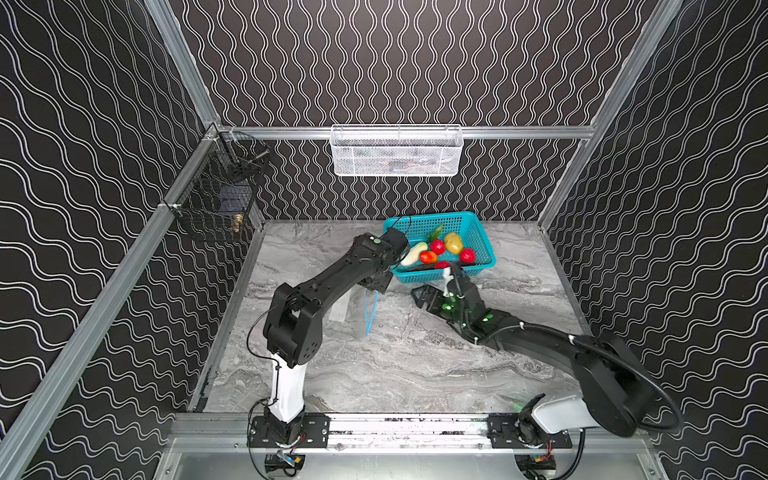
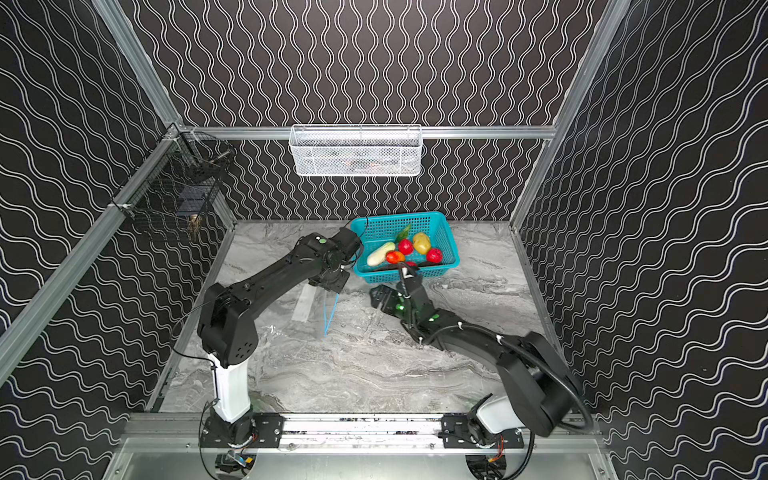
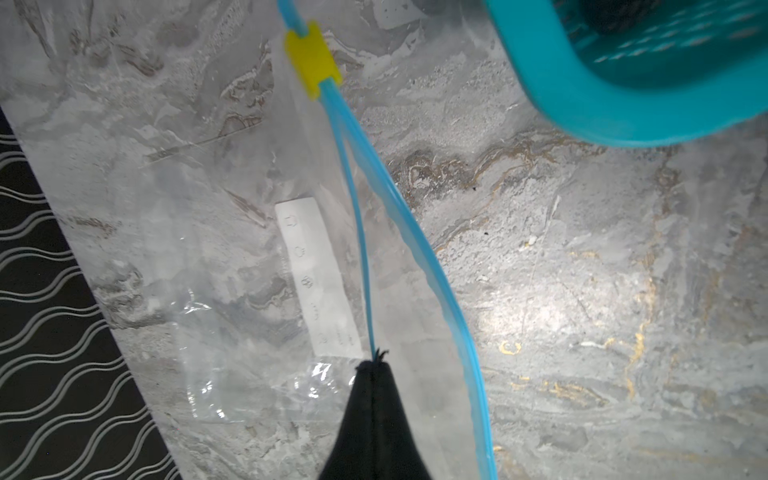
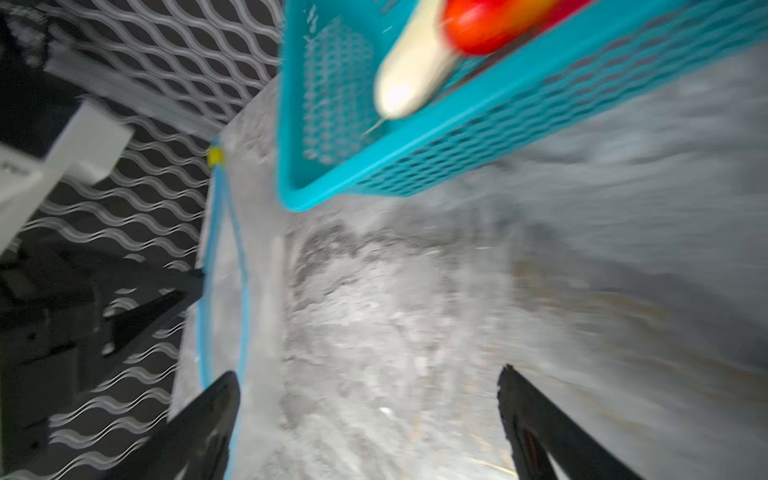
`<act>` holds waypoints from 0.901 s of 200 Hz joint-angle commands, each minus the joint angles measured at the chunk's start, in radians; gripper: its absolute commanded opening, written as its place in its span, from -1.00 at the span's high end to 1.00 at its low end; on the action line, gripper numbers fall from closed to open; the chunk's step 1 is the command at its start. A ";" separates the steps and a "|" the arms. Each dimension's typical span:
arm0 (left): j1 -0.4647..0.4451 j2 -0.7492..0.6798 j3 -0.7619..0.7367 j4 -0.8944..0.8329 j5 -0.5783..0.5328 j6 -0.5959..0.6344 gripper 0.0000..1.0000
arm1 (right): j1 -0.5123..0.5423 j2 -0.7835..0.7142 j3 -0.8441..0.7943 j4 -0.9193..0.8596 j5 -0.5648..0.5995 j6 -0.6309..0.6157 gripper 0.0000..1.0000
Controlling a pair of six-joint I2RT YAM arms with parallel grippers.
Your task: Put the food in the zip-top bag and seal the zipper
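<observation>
In a top view, small toy food [image 1: 454, 243] sits in the teal perforated plastic basket [image 1: 440, 222] beside the clear crinkly bag [image 1: 353, 307]; left wrist: your left gripper [image 3: 376, 365] clamps its blue zipper lip [image 3: 361, 232], mouth parted; right wrist: your right gripper [image 4: 370, 374], spread empty, should fetch food next.

Marble table [image 2: 374, 374]. Teal basket [image 2: 386, 228] at far centre, holding the food [image 2: 406, 246]: white-green long piece [image 2: 380, 253], red round pieces [image 2: 434, 254], potato [image 2: 422, 243], leafy green [image 2: 403, 232]. Clear zip-top bag [image 2: 307, 307] near the basket; its blue zipper [image 2: 330, 311] rises to the left gripper [image 2: 332, 286]. Right gripper [image 2: 390, 284], spread wide, at the basket's near rim. White mesh basket [image 2: 355, 151] on rear rail. Black wire cage [image 2: 178, 195] on the left.
</observation>
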 commanded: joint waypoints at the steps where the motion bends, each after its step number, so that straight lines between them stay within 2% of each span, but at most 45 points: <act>1: 0.001 -0.024 0.004 -0.026 -0.009 0.025 1.00 | 0.032 0.058 0.045 0.095 -0.037 0.053 -0.88; 44: 0.001 -0.059 -0.009 -0.031 -0.004 0.030 1.00 | 0.102 0.135 0.176 0.045 -0.011 0.034 -0.81; 81: 0.001 -0.076 -0.020 -0.025 -0.010 0.033 1.00 | 0.110 0.203 0.206 0.105 -0.062 0.073 -0.57; 99: 0.000 -0.081 -0.031 -0.020 -0.026 0.030 1.00 | 0.119 0.228 0.225 0.099 -0.043 0.093 -0.45; 121: 0.001 -0.091 -0.051 -0.003 -0.031 0.037 1.00 | 0.124 0.250 0.236 0.106 -0.042 0.103 -0.41; 144: 0.002 -0.090 -0.076 0.010 -0.052 0.047 1.00 | 0.124 0.217 0.205 0.079 -0.001 0.102 -0.40; 180: 0.002 -0.079 -0.116 0.037 0.028 0.065 1.00 | 0.122 0.090 0.079 0.041 0.080 0.090 -0.43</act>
